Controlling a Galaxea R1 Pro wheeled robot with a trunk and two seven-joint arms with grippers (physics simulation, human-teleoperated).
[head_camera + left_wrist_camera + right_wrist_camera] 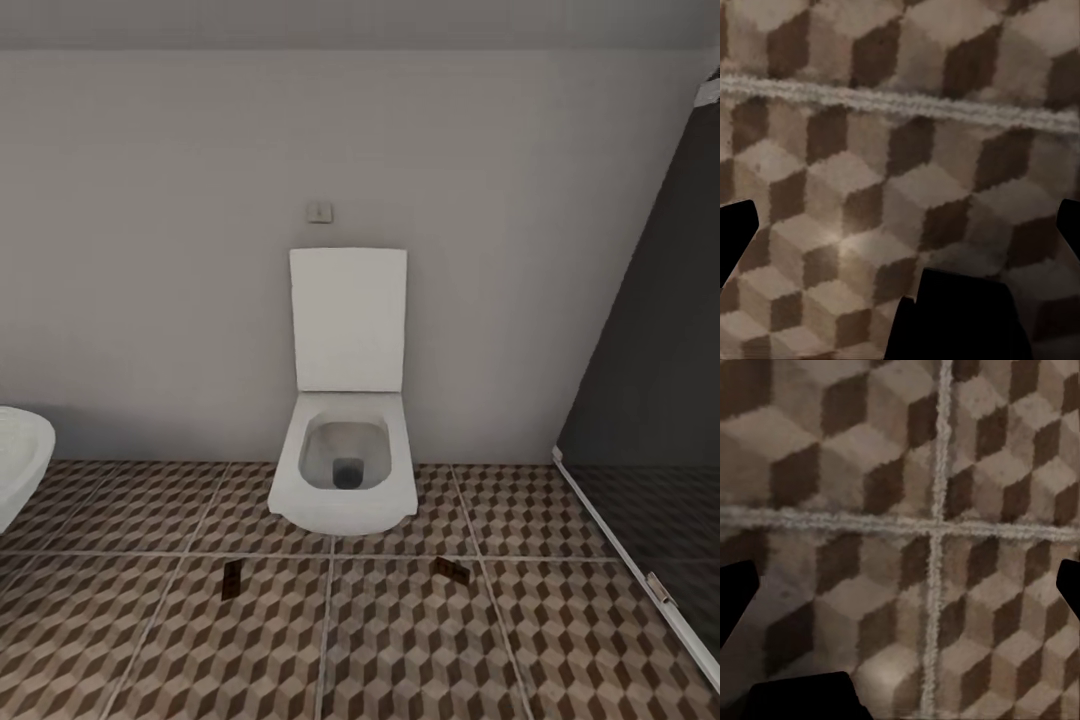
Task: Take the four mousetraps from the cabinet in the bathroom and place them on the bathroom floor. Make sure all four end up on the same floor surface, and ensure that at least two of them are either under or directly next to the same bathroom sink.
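On the bathroom floor (150,640), against the far grey wall (150,250): a white square toilet (345,470), lid raised, bowl open toward the camera. Above the lid, a small flush plate (319,211) set in the wall. In front of the toilet, two mousetraps lying flat on the cube-patterned tiles: one dark mousetrap (232,579) off the bowl's left front corner, just past a grout line, and a second mousetrap (452,570) off its right front corner, turned at an angle; well apart from each other, neither touching the toilet. At the floor's left edge, the rounded white rim of a basin (22,460). Along the floor's right edge, a dark glass shower panel (650,400) in a pale frame.

Below the left hand (900,232), bare tile and one grout line; fingertips (735,232) black at both sides of the wrist view, spread wide, nothing between them. Below the right hand (900,592), a crossing of grout lines; fingertips (735,592) likewise spread wide and empty.
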